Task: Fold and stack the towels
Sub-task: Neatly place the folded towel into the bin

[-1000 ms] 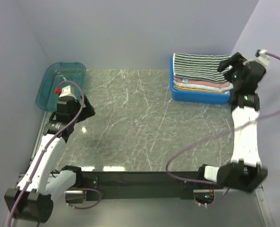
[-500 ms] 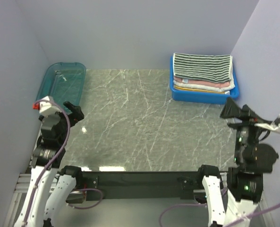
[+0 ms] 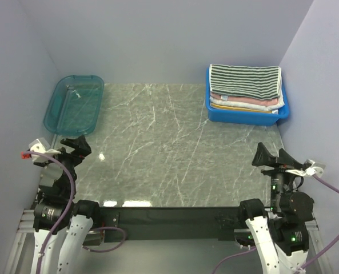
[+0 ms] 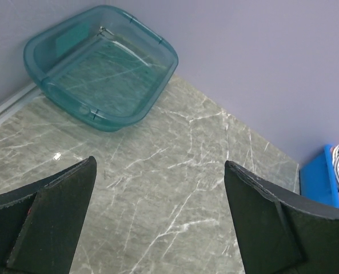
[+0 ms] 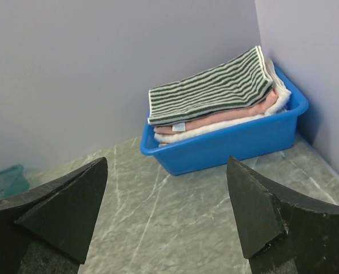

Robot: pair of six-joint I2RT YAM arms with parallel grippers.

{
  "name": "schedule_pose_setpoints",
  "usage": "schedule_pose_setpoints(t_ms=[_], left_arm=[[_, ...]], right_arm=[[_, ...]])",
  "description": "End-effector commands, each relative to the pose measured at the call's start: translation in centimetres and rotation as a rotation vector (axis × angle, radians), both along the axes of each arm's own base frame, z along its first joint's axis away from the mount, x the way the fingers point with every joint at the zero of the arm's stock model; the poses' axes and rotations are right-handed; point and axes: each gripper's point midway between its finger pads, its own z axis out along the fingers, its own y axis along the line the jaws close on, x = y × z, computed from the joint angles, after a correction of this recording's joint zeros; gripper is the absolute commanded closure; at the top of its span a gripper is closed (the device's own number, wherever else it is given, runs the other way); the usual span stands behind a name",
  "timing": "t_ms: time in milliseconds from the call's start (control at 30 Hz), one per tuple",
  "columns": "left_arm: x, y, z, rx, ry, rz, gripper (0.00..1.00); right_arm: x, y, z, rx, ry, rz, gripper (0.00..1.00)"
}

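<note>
The towels lie folded in a stack inside a blue bin [image 3: 246, 117] at the back right. The dark-and-white striped towel [image 3: 244, 81] is on top, the salmon pink one [image 3: 246, 100] under it, and a white one [image 5: 215, 128] below; a yellowish edge [image 3: 238, 107] shows at the bottom. The stack also shows in the right wrist view, with the striped towel [image 5: 209, 88] on top. My left gripper [image 3: 76, 146] is open and empty at the near left. My right gripper [image 3: 270, 155] is open and empty at the near right, well short of the bin.
An empty teal translucent bin [image 3: 74, 103] stands at the back left, also in the left wrist view [image 4: 100, 65]. Grey-violet walls close in the marble table [image 3: 169, 142] at the back and both sides. A black rail runs along the near edge.
Both arms have pulled back toward their bases. The right gripper left the towel stack at the bin and now sits high at the near right. The left gripper came back from beside the teal bin.
</note>
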Motion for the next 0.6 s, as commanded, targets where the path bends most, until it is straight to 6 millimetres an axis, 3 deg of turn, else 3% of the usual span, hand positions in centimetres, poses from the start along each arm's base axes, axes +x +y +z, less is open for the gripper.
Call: schedule_pose_setpoints(t_ms=[0,567], left_arm=[[-0.5,0.6,0.2,-0.020,-0.024,0.037,0.01],[-0.2,1.3,0.3,-0.014,-0.028,0.081,0.01]], right_arm=[[-1.1,-0.3,1.0,-0.012,-0.112,-0.007,0.09],[-1.9,0.8,0.7,-0.017,-0.186,0.073,0.09]])
